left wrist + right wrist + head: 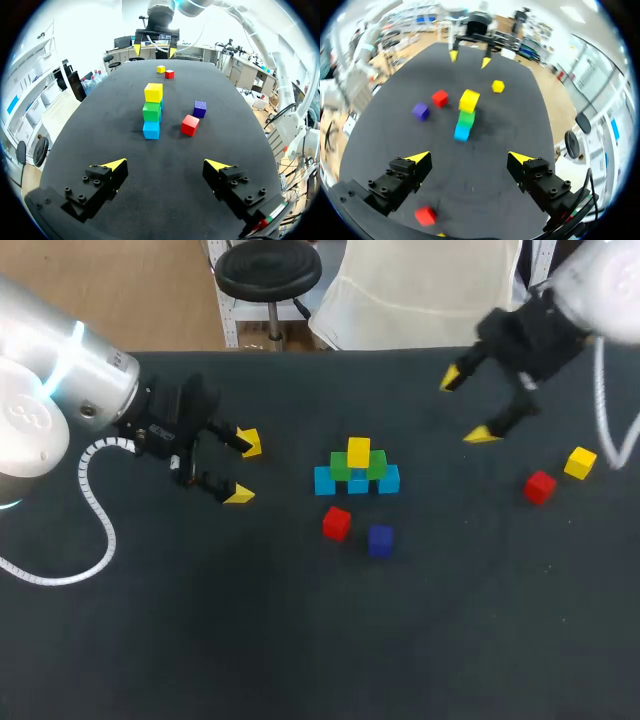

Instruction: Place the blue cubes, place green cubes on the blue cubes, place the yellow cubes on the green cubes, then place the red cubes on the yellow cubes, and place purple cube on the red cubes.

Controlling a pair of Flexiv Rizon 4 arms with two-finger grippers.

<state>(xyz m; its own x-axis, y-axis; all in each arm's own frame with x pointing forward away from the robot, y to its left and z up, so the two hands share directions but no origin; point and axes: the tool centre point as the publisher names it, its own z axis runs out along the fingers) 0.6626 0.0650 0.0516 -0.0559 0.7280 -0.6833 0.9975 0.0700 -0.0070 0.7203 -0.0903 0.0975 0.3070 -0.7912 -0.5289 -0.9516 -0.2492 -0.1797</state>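
Blue cubes (pixel 325 481), green cubes (pixel 343 467) and one yellow cube (pixel 358 451) stacked, second yellow cube (pixel 580 462), red cubes (pixel 337 523), purple cube (pixel 380 540) to go, left end effector (pixel 245 469) and right end effector (pixel 467 407) open, empty.

Overhead; opposed wrists, common stack (pixel 357 472)

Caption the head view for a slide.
Blue-green pyramid capped by one yellow cube; a red cube and the purple cube sit nearby, both arms' jaws open and empty.
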